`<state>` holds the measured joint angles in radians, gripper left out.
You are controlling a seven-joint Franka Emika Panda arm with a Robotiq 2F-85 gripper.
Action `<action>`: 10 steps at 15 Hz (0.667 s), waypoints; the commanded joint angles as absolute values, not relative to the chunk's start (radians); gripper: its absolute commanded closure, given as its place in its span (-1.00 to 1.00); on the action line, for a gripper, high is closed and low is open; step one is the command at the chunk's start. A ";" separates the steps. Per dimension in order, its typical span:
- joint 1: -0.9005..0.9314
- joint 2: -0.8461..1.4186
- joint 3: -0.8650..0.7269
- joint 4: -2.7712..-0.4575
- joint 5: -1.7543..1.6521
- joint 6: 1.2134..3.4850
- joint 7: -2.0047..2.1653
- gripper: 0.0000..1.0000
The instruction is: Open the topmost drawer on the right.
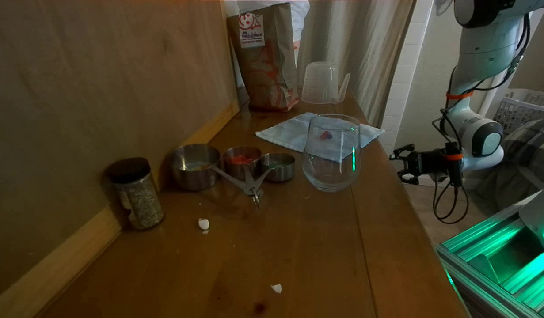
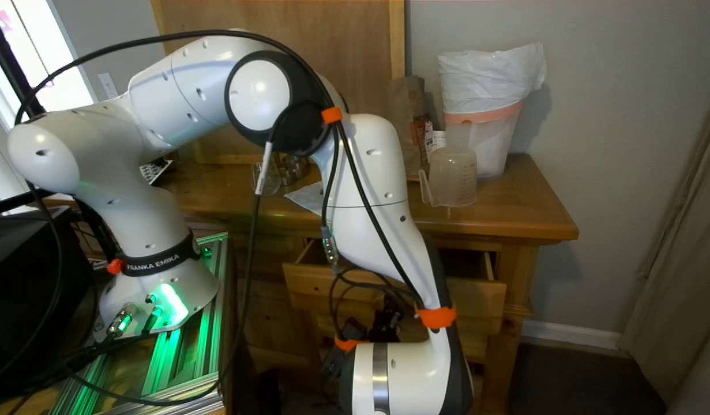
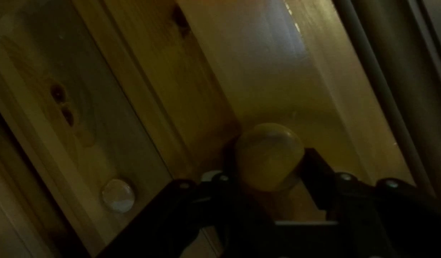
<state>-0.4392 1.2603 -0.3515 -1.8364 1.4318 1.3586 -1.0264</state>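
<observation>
The top right drawer (image 2: 476, 300) is pulled part way out of the wooden desk in an exterior view, with its dark inside showing. The arm covers the middle of its front. In the wrist view the drawer front (image 3: 288, 71) fills the upper middle, with its round wooden knob (image 3: 272, 154). My gripper (image 3: 268, 161) has a dark finger on each side of the knob, and both seem to press against it. The gripper also shows in both exterior views (image 1: 393, 165) (image 2: 388, 321). In neither exterior view can I make out the knob.
A lower drawer with its own knob (image 3: 118, 195) shows in the wrist view. On the desktop (image 1: 298, 247) stand a glass (image 1: 331, 168), measuring cups (image 1: 196, 168), a jar (image 1: 139, 198), a paper bag (image 1: 267, 66) and a plastic measuring jug (image 2: 454, 178). Loose cables hang by the wrist.
</observation>
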 commanded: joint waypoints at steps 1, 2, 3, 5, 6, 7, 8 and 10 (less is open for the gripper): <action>-0.462 1.217 -0.366 -1.876 1.402 1.337 -1.046 0.51; -0.462 1.216 -0.369 -1.878 1.402 1.337 -1.047 0.51; -0.463 1.214 -0.372 -1.880 1.401 1.338 -1.048 0.51; -0.464 1.211 -0.377 -1.884 1.401 1.339 -1.049 0.51; -0.464 1.210 -0.380 -1.885 1.401 1.339 -1.049 0.51; -0.464 1.210 -0.381 -1.885 1.401 1.340 -1.049 0.51; -0.464 1.211 -0.381 -1.884 1.399 1.339 -1.048 0.51; -0.463 1.208 -0.381 -1.885 1.394 1.335 -1.047 -0.46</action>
